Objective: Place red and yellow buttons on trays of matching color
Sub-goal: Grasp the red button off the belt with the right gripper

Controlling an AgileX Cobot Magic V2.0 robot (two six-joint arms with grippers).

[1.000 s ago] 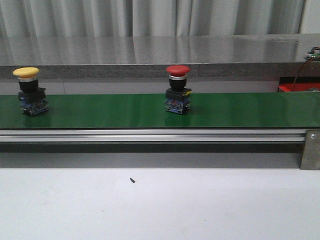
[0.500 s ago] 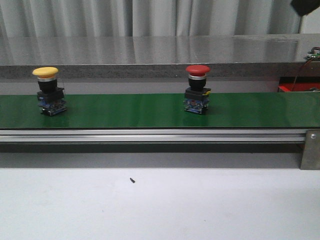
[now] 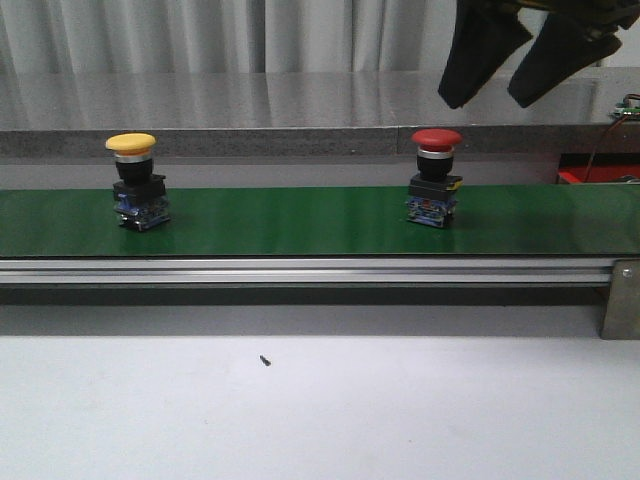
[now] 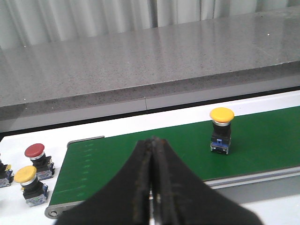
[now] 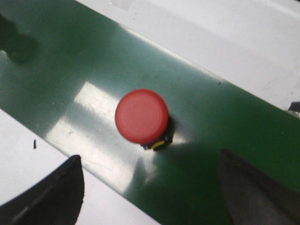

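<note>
Looks like I'm running this in some kind of factory-style test lab. There's a green conveyor belt (image 3: 300,220) on an aluminium rail (image 3: 300,272) crossing a plain white table (image 3: 320,410), a grey speckled stone-looking counter (image 3: 300,100) behind it, and pale curtains (image 3: 200,35) closing off the far side.

A smooth green belt (image 3: 300,220) with a soft sheen was seen, edged by a brushed metal rail (image 3: 300,271). The red button (image 3: 436,139) and the yellow button (image 3: 131,143) looked like glossy plastic. The grey counter (image 3: 250,100) appeared speckled and polished.
</note>
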